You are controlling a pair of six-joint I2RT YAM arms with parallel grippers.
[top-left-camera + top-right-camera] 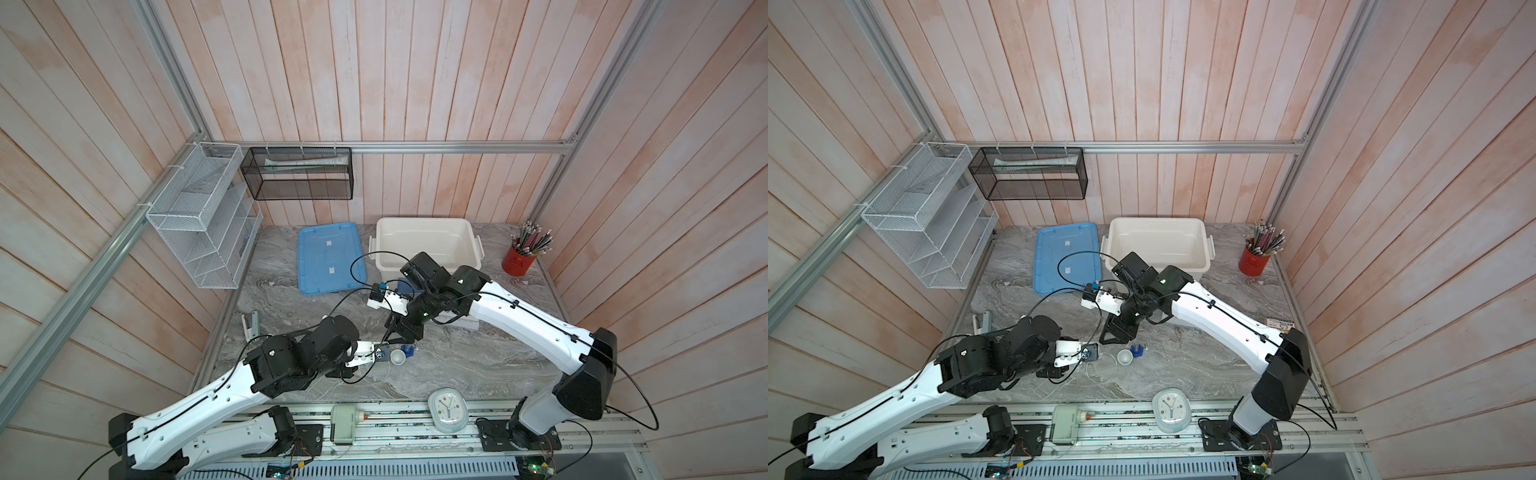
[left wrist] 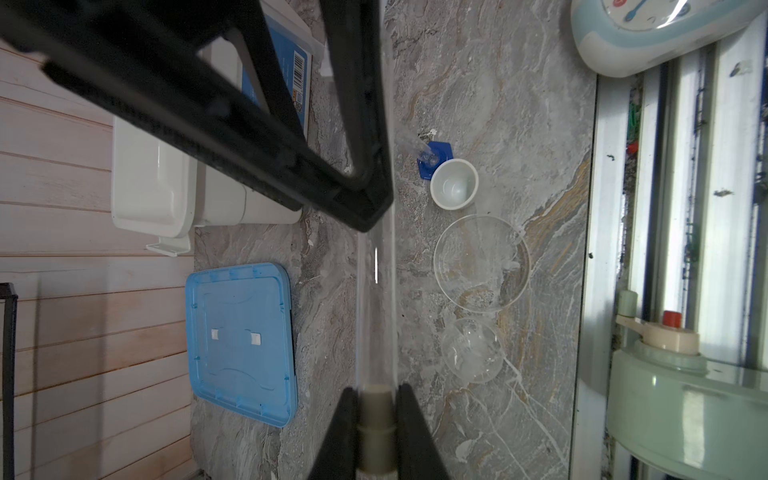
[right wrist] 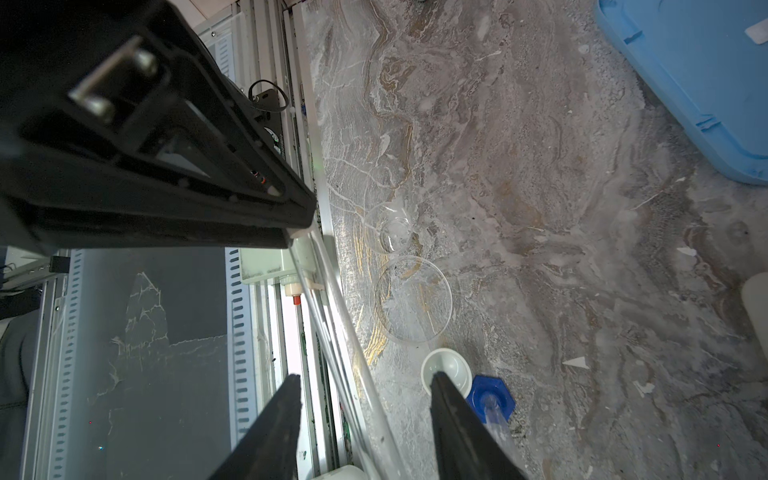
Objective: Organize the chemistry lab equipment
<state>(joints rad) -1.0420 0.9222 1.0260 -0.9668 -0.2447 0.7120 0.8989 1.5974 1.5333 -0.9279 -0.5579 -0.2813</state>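
Note:
My left gripper (image 2: 376, 399) is shut on the pale cap of a slim clear test tube (image 2: 374, 299) and holds it level above the table. The tube's far end passes between the jaws of my right gripper (image 3: 363, 376), which stand open on either side of it. In both top views the two grippers meet near the table's middle (image 1: 401, 332) (image 1: 1119, 330). Just in front of them stand a small white bowl (image 1: 397, 356) (image 2: 454, 183), a blue-based clear cylinder (image 1: 408, 351) (image 3: 490, 399), a clear round glass dish (image 2: 482, 262) and a smaller clear round vessel (image 2: 471, 349).
A white bin (image 1: 428, 226) and a blue lid (image 1: 330, 257) lie at the back of the table. A red cup of pencils (image 1: 517, 259) stands at the back right. A pale oval clock (image 1: 449, 409) sits at the front edge. Wire shelves (image 1: 199, 216) hang on the left wall.

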